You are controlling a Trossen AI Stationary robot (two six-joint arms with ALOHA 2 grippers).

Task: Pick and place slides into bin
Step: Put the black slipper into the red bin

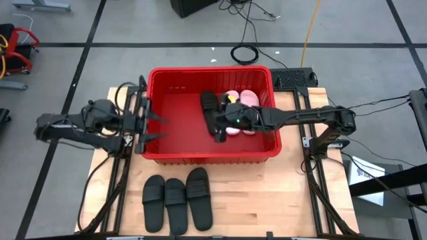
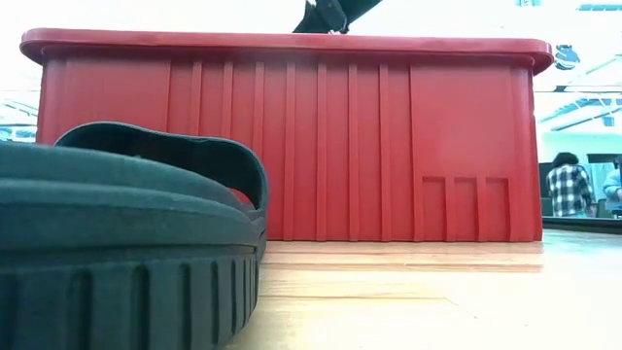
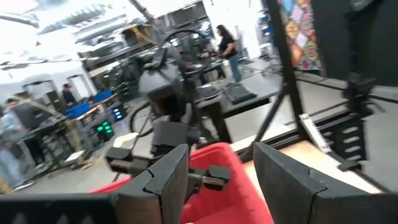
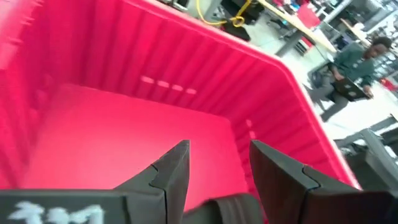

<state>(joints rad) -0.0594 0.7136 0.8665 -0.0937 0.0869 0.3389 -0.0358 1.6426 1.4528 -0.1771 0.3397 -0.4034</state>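
From above, the red bin (image 1: 212, 113) sits on the wooden surface (image 1: 267, 193); the right tool (image 1: 215, 125) hangs inside it, fingers spread over a black slide (image 1: 209, 104) beside two pink slides (image 1: 241, 100); the left tool (image 1: 157, 125), released, is at the bin's left wall; three black slides (image 1: 177, 200) lie in front. Low down, a black slide (image 2: 126, 243) hides much of the bin. In the right wrist view, the fingers (image 4: 168, 171) stand apart and the dark shape between them is cut off.

Both pincers gape: left (image 1: 152, 125), right (image 1: 215, 124).
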